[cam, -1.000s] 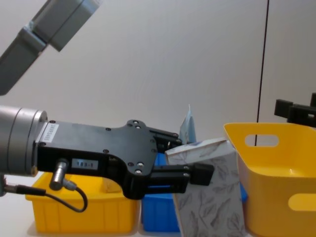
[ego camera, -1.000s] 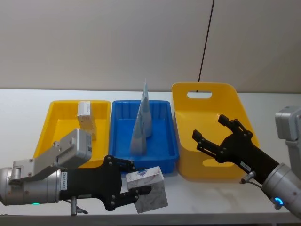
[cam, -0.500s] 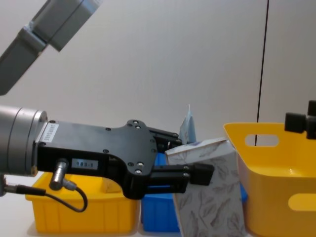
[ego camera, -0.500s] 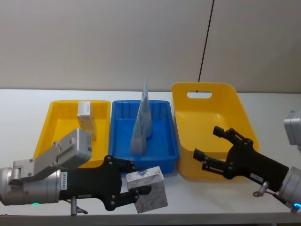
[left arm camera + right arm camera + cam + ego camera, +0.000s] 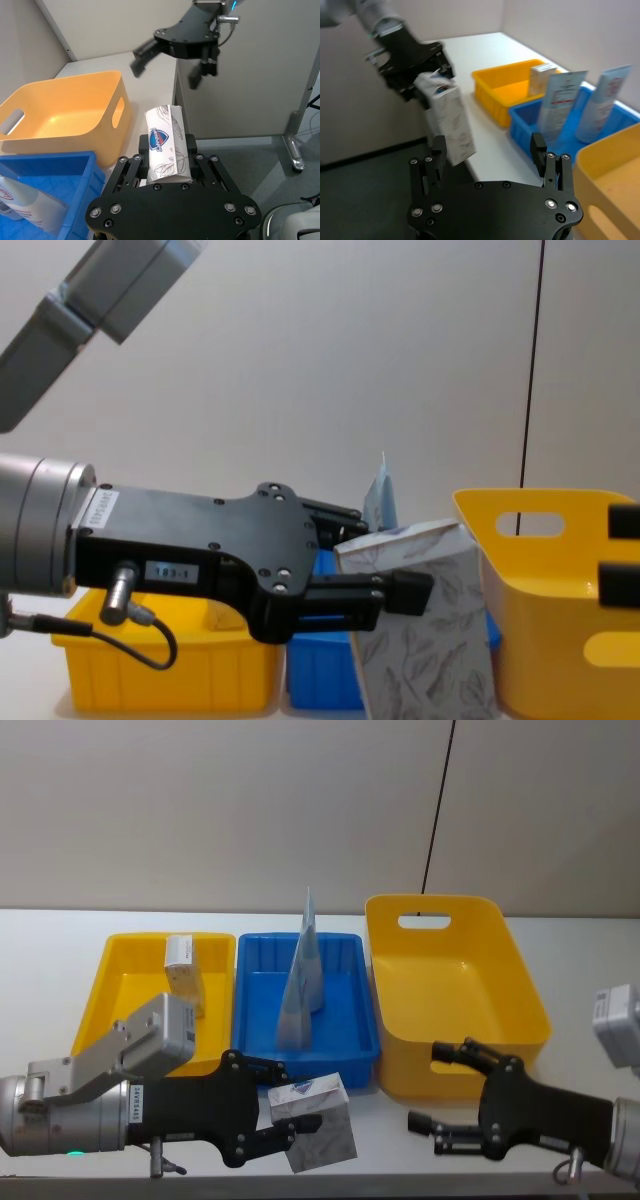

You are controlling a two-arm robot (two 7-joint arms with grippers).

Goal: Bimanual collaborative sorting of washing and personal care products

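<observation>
— On the worktop (image 5: 45, 935), near its front edge, what is the head camera showing?
— The left claw (image 5: 298, 1100) is clamping the grey-white leaf-patterned box just in front of the blue bin (image 5: 348, 1020). The right claw (image 5: 430, 1087) is hovering with its fingers apart, gripping nothing, in front of the tall yellow bin (image 5: 455, 970).
— And the other products?
— The small tan carton (image 5: 182, 975) is standing in the shallow yellow bin (image 5: 125, 1000). The white tube with red logo (image 5: 295, 1010) and the pale blue tapered tube (image 5: 311, 955) are standing upright in the blue bin.
— What is the left wrist camera seeing?
— The box (image 5: 165, 142) is sitting upright between the left claw's fingers, its logo facing the lens. Farther off, the right claw (image 5: 169, 70) is hanging spread open.
— And the right wrist?
— The right claw's (image 5: 488, 149) own fingers are standing wide apart. Beyond them the left claw (image 5: 432, 75) is holding the box (image 5: 451, 122), and the carton and both tubes are showing in their bins.
— The chest?
— The left claw (image 5: 380, 575) is reaching in from the left, pinching the box (image 5: 425, 645), which is tilting slightly in front of the blue bin and beside the tall yellow bin (image 5: 540, 570).
</observation>
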